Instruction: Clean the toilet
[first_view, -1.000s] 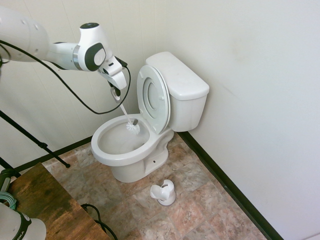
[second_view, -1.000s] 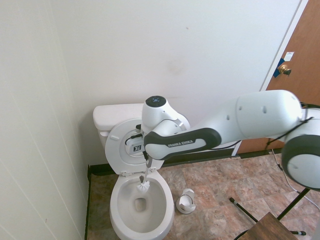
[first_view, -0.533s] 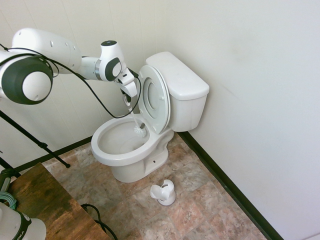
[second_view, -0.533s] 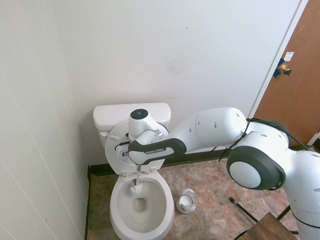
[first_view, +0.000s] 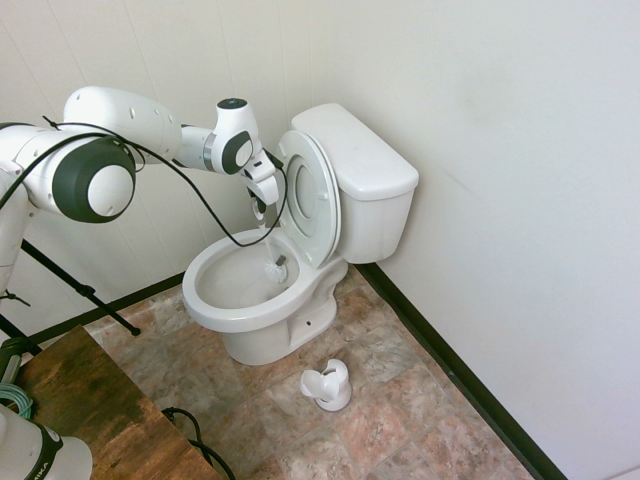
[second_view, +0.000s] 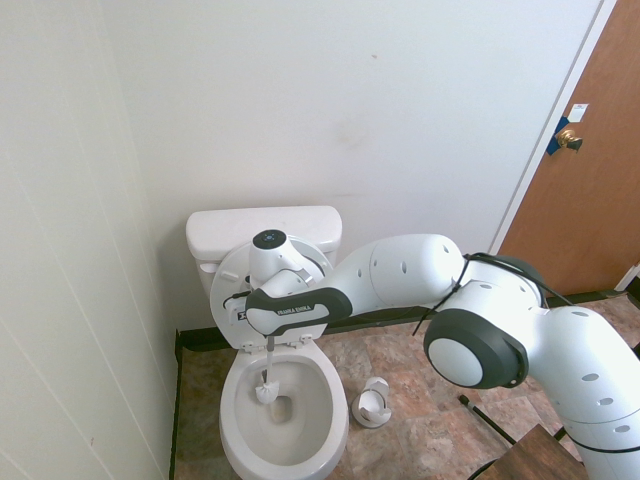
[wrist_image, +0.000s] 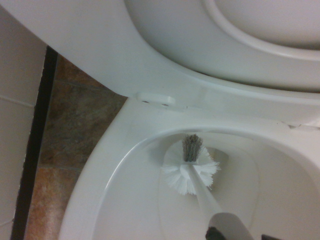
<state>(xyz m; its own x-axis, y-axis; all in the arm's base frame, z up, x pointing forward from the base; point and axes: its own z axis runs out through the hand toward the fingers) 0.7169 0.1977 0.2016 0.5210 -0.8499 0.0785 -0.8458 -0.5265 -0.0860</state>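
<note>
A: Nearest?
B: Gripper (first_view: 260, 208) pinching toilet brush (wrist_image: 200, 185) by handle; grip partly hidden. Bristle head down inside bowl, perhaps touching its wall.
A: Toilet (first_view: 255, 320)?
B: Below gripper, on tiled floor (first_view: 385, 430); seat (first_view: 310, 195) raised against tank (first_view: 375, 215). Brush holder (second_view: 372, 403) beside it.
A: Farther?
B: Wooden door (second_view: 585, 200), brass knob (second_view: 570, 141).

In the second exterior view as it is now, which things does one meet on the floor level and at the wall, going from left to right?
Toilet → brush holder → brown door
</note>
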